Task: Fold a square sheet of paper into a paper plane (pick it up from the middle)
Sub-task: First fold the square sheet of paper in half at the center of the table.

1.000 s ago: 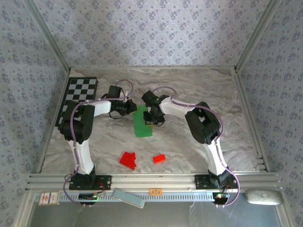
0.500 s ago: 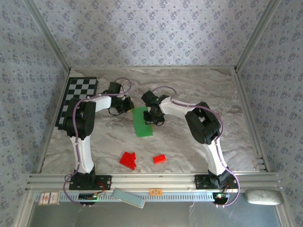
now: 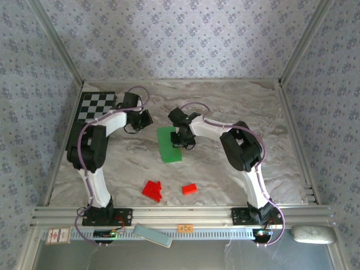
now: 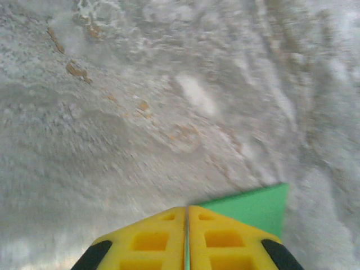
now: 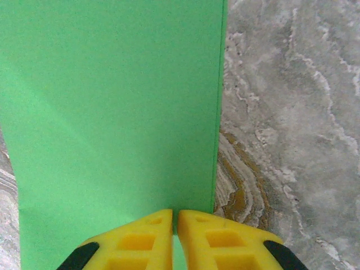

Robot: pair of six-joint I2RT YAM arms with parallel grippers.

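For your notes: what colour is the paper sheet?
Plain bright green paper sheet, best in the right wrist view.

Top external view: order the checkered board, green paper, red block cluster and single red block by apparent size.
1. Black-and-white checkered board
2. Bright green paper sheet
3. Cluster of small red blocks
4. Single small red block

— Position of the bright green folded sheet of paper (image 3: 167, 149)?
— Flat on the grey marbled tabletop (image 3: 242, 101), near the middle, under the right gripper (image 3: 181, 144) at its right edge.
— And to the left?
— Near its far left corner, the left gripper (image 3: 148, 119); further left, in the far corner, a black-and-white checkered board (image 3: 95, 107).
— Nearer the bases?
— A cluster of small red plastic blocks (image 3: 152, 190), and just right of it a single red block (image 3: 189, 189), both well in front of the paper.
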